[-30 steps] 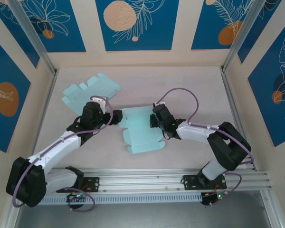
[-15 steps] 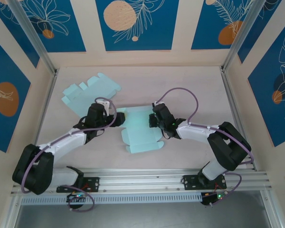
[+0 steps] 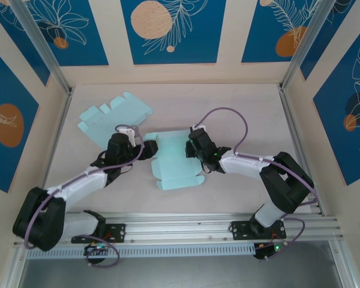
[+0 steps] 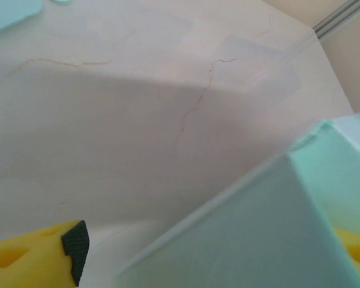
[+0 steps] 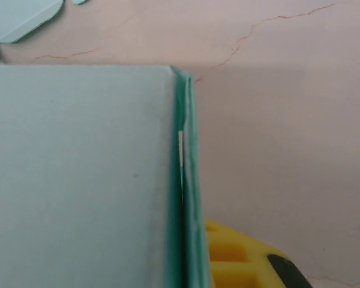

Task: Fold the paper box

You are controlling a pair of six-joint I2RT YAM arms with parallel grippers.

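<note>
Two shifts matter: the right gripper [image 3: 191, 150], clenched on the box [image 3: 174, 168] edge at its fingertips, has nudged it leftward, and a raised flap [image 4: 258, 228] now stands between the spread jaws of the left gripper [image 3: 147, 150], probably ready for folding.

Paper box [image 3: 174, 168] blocks centre, spare blank [image 3: 115, 113] far left.

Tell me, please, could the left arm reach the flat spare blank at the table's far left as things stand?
Probably yes: the spare blank lies just beyond the left gripper, with bare table between, and its jaws stand open.
</note>
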